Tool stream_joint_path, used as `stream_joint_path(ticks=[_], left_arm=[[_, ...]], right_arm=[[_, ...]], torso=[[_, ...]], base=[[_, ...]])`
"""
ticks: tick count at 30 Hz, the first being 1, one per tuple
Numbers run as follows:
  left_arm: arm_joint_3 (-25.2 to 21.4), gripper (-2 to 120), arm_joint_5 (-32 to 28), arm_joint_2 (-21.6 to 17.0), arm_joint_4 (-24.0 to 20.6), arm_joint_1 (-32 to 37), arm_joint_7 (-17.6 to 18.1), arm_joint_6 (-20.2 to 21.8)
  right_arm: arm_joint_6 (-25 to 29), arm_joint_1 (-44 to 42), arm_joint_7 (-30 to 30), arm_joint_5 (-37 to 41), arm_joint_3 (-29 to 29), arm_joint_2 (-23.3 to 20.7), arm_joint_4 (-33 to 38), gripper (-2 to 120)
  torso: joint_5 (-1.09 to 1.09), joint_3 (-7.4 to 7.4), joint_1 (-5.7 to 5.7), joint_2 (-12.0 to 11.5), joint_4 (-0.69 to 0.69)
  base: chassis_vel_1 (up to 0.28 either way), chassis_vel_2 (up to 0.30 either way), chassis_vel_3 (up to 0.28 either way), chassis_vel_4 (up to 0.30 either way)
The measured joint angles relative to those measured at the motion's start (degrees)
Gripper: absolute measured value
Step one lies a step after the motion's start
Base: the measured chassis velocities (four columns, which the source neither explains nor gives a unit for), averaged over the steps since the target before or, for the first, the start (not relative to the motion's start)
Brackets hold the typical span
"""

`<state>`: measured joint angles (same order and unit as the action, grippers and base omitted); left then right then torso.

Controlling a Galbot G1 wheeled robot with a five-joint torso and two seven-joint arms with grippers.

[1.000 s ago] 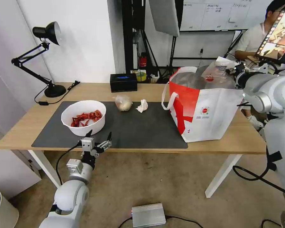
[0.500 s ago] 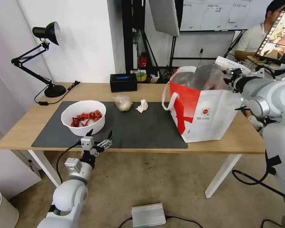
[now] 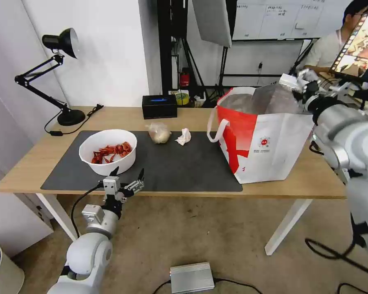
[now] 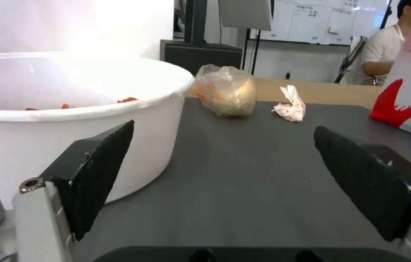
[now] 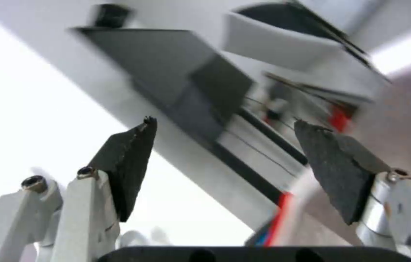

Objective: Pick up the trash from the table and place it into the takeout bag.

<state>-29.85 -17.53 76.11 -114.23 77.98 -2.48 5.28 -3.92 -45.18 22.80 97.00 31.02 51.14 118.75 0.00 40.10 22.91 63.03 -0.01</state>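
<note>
My light-wood table (image 3: 110,116) fills mid-frame. Left, a white bowl (image 3: 108,151) holds red shells; right, the takeout bag (image 3: 265,141). Both my left gripper (image 3: 129,176) and right gripper (image 5: 225,142) gape wide, empty.

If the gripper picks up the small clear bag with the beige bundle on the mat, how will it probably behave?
The small clear bag looks like thin, wrinkled film, so it will probably deform and feel slippery. Its rounded bundle shape suggests it may roll or shift if pushed. It seems light for its size, judging from the loose plastic on the dark mat.

Table (image 3: 37,165) is light wood, matt, with a dark grey matt mat (image 3: 184,163). Bowl (image 3: 106,157) is smooth white plastic; takeout bag (image 3: 270,151) has silver foil lining; bundle (image 3: 158,132) in glossy clear plastic.
</note>
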Motion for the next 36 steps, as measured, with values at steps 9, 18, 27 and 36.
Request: stream_joint_path(ticks=[9,18,27,36], left_arm=[[-1.2,100,0.3,0.6,0.1,0.6,0.1,-1.3],[-2.3,100,2.4,1.2,0.2,1.5,0.8,-1.7],[-2.7,100,4.4,2.0,0.2,2.5,0.7,-2.4],[-4.1,100,4.6,2.0,0.0,4.6,-0.7,-3.4]], right_arm=[[3.6,-12.1,-23.2,-24.7,-1.1,-2.1,4.7,68],[8.8,-24.8,-26.1,-50.3,-2.3,4.1,5.3,68],[12.2,-32.7,-24.9,-63.6,-1.3,10.9,3.3,84],[14.6,-39.0,-20.5,-77.4,-1.0,17.1,-0.6,100]], torso=[[0.0,0.0,0.0,0.0,0.01],[-0.01,0.0,0.0,0.0,0.01],[-0.01,0.0,0.0,0.0,0.0],[0.0,0.0,0.0,0.0,0.01]], base=[[0.0,0.0,0.0,0.0],[0.0,0.0,0.0,0.0],[0.0,0.0,0.0,0.0],[0.0,0.0,0.0,0.0]])
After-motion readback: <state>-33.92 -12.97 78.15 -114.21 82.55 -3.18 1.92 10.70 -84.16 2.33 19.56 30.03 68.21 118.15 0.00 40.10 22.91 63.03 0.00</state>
